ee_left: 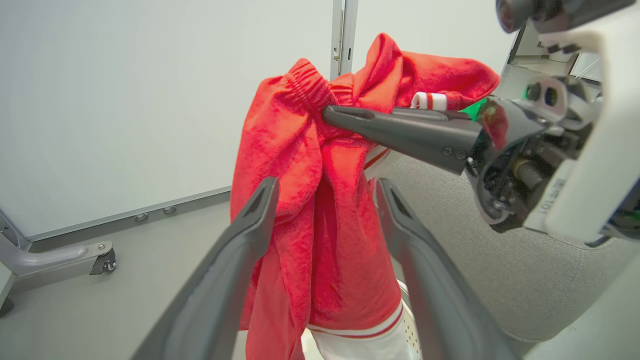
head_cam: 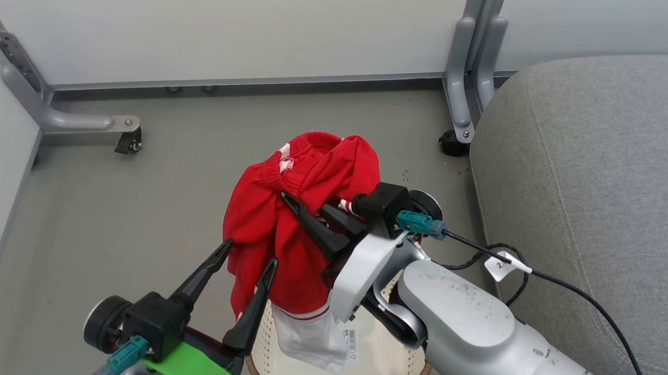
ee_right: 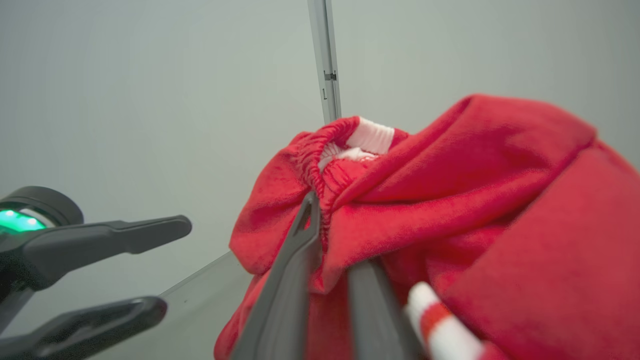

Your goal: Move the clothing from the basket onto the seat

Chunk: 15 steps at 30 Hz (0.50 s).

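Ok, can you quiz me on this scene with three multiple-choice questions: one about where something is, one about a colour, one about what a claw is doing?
1. Where are the red shorts?
A) lying on the sofa cushion
B) hanging above the laundry basket
C) lying in the basket

2. What colour is their lowest panel?
A) white
B) blue
C) black

3. How is the left gripper?
A) shut on the shorts
B) open
C) shut on nothing

Answers:
1 B, the right gripper holds them up over the basket, clear of the sofa cushion.
2 A, a white panel hangs lowest.
3 B, its fingers stand apart.
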Tool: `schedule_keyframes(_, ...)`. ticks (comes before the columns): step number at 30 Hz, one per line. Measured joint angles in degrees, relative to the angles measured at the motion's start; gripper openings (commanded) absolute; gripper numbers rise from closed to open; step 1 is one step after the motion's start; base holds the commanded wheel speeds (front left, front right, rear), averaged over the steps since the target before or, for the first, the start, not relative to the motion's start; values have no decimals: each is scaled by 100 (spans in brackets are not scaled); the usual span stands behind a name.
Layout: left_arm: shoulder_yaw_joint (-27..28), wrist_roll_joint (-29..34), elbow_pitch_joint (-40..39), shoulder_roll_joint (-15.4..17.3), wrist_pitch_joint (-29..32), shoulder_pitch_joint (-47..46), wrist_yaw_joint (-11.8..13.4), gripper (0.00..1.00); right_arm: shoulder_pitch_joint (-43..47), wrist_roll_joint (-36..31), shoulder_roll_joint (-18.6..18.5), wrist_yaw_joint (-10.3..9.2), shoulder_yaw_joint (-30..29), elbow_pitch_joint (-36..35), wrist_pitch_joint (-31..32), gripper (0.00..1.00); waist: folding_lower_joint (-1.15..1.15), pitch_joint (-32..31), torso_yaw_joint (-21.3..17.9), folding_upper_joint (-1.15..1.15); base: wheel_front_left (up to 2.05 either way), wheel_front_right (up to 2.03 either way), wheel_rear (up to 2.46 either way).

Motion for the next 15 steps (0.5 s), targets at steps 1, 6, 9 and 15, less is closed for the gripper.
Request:
schedule_keyframes(1, -1, -2, 14, 0, 0, 0, 1, 100, 1, 0, 0, 0, 0, 4, 0, 0, 0, 3, -4, 0, 0, 0, 0)
schedule_keyframes(6, -9, -7, 70, 1, -4, 0, 2, 100, 5, -7, 0, 0, -30, 57, -1, 0, 0, 31, -51, 0, 0, 0, 0)
schedule_keyframes(9, -13, -5, 86, 4, -21, -2, 5, 100, 5, -40, 2, 0, -67, 89, -19, 0, 0, 57, -99, 0, 0, 0, 0)
schedule_keyframes(15, 9, 1, 113, 3, -81, -32, 26, 100, 3, -179, 9, 0, -220, 155, -79, 0, 1, 147, -300, 0, 0, 0, 0)
